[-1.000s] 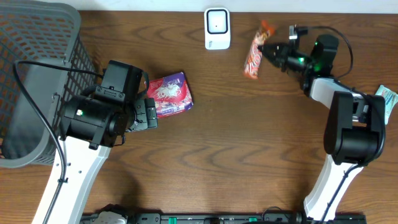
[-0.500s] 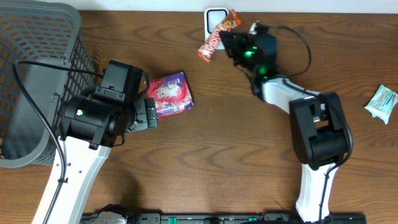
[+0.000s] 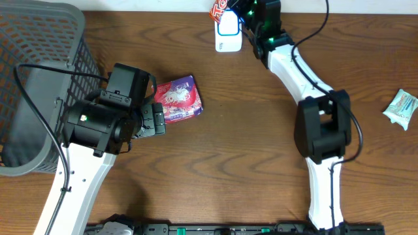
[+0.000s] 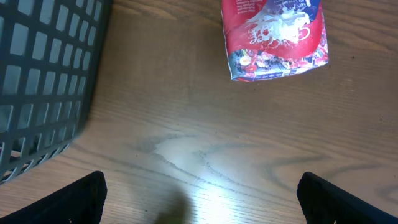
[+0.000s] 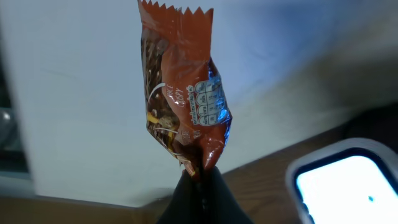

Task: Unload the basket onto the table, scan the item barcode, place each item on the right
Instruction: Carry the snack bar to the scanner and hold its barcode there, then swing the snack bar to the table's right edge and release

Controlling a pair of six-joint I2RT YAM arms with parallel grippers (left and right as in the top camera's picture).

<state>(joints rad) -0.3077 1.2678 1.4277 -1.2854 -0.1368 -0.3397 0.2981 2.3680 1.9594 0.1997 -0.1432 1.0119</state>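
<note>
Right gripper (image 5: 200, 176) pinches the orange-brown snack bar (image 5: 183, 93) by its lower end, zigzag seam up and blue label patch showing, just beside the scanner (image 3: 228, 32). Left gripper (image 4: 200, 198) gapes wide.

The left arm (image 3: 85, 140) rises from the near left and bends inward, its wrist pointing right. The left gripper (image 3: 159, 119) hangs with its jaws spread wide. Its black fingertips (image 4: 87, 193) sit at the 2 bottom corners of the wrist view, with nothing between them. The right arm (image 3: 297, 65) reaches from the near right through a dark elbow joint, then runs long and almost straight to the far edge. The right gripper (image 3: 236, 9) is clamped tight, its 2 fingers pinching the bottom seam of a snack wrapper (image 5: 183, 93), which stands upright above them.
</note>
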